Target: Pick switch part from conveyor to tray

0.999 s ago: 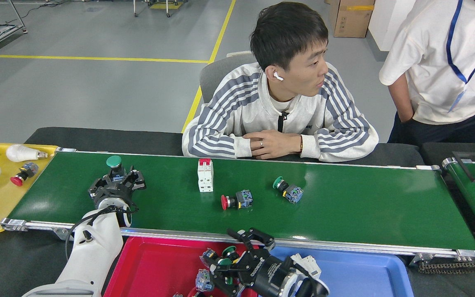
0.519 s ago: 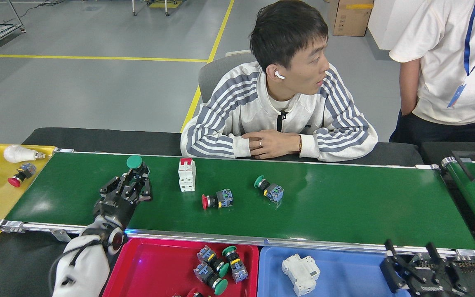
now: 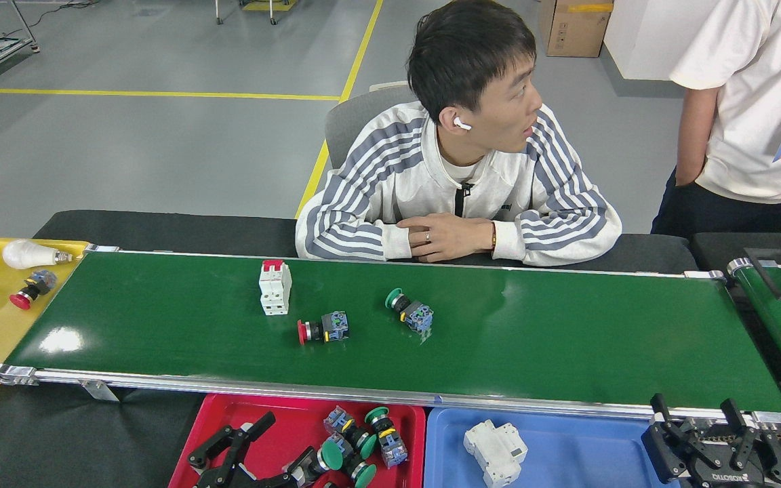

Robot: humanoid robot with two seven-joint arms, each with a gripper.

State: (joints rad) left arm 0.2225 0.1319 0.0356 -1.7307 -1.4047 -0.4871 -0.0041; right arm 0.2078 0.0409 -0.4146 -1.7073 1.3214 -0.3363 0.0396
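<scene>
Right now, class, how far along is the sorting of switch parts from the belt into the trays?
Done: several push-button switches lie in the red tray, and a white breaker in the blue tray. In hand: the left gripper is over the red tray beside a green-capped switch. Left on the conveyor: a red button, a green button, another breaker.
</scene>
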